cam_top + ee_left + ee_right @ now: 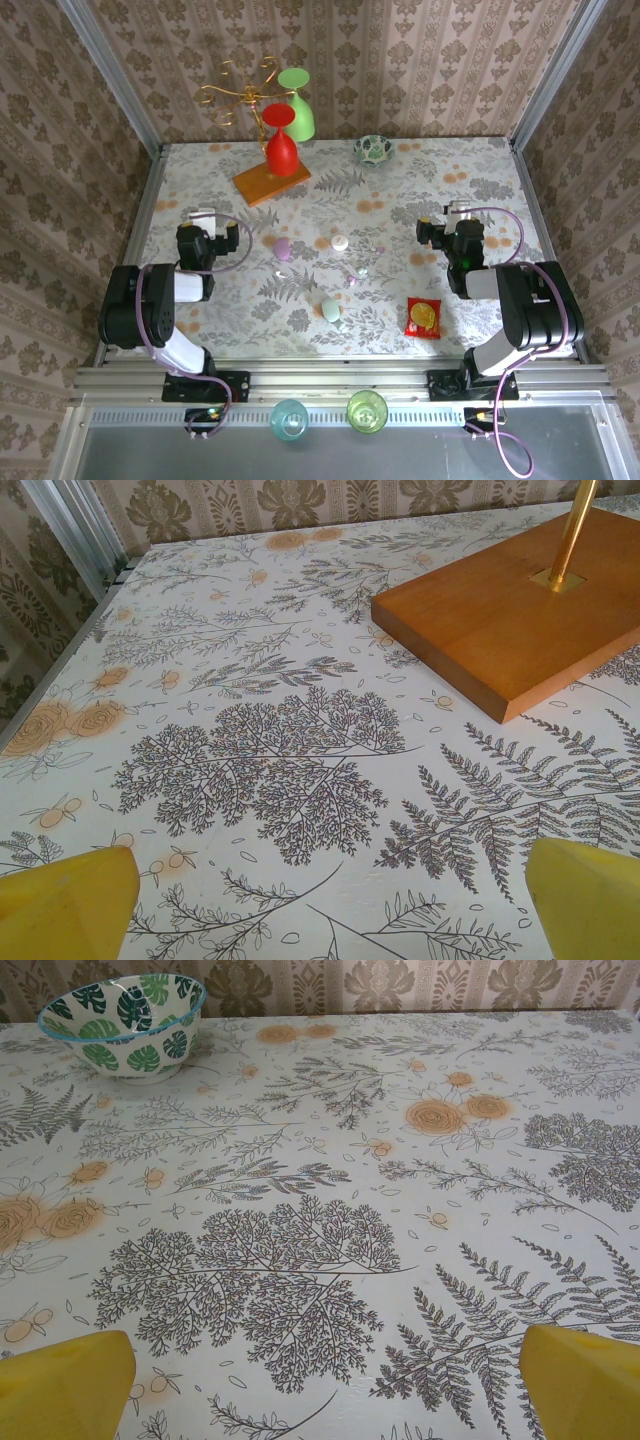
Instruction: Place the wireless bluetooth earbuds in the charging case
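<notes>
- Top view: I judge this the opening step, nothing grasped. The earbuds lie loose mid-table, mostly to the right of the lilac case and the mint case, well apart from the left gripper and the right gripper.
- Left wrist: jaws spread wide, empty, near the wooden base.
- Right wrist: jaws likewise apart, bowl beyond. Next I need an inward reach and a fine pinch.

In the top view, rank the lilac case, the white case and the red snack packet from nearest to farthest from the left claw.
1. lilac case: just right of the left claw, mid-table.
2. white case: farther right, near the table's centre.
3. red snack packet: well to the right, toward the near edge.
</notes>
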